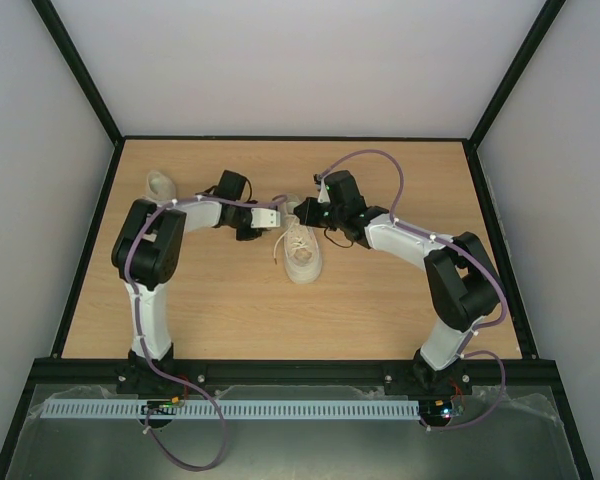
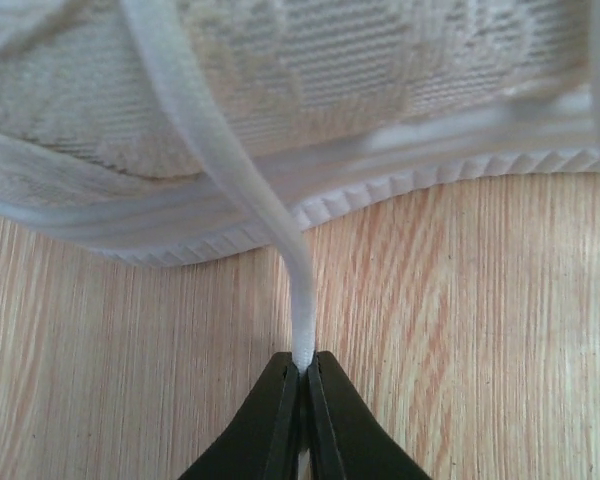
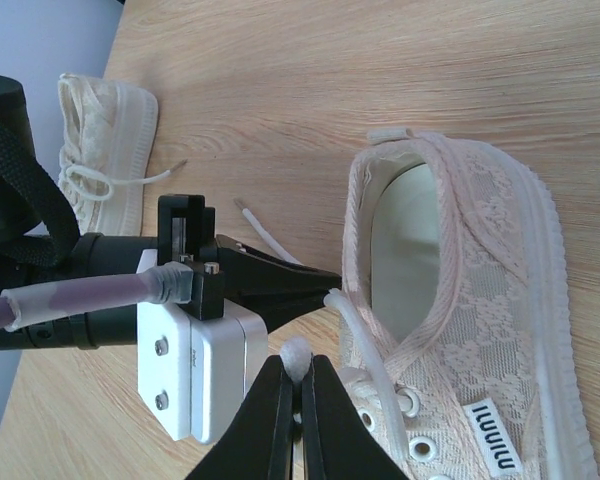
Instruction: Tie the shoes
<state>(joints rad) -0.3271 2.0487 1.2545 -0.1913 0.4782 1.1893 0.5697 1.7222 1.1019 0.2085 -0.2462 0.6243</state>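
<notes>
Pinching with left gripper [image 2: 302, 366] at bottom centre of the left wrist view, closed tight on a lace [image 2: 235, 180]. Leads up and left from the tips, across the sole and side of the shoe [image 2: 400, 70] that fills the top of that frame. Likewise with right gripper [image 3: 298, 368] at bottom centre of its own view: closed on a second lace [image 3: 297, 352], with a white tuft showing just above the tips. Just beyond, at right of that frame, shoe lying on the table [image 3: 380, 60] with its opening in plain sight and eyelets at lower right. No knot or bow seen there. Judged as early: both strands in hand, with crossing, knot and bow all left to do. Farther off, upper left and well apart, other shoe [image 3: 100, 125] with what looks like a loop in its laces. Cannot tell whether tied.
</notes>
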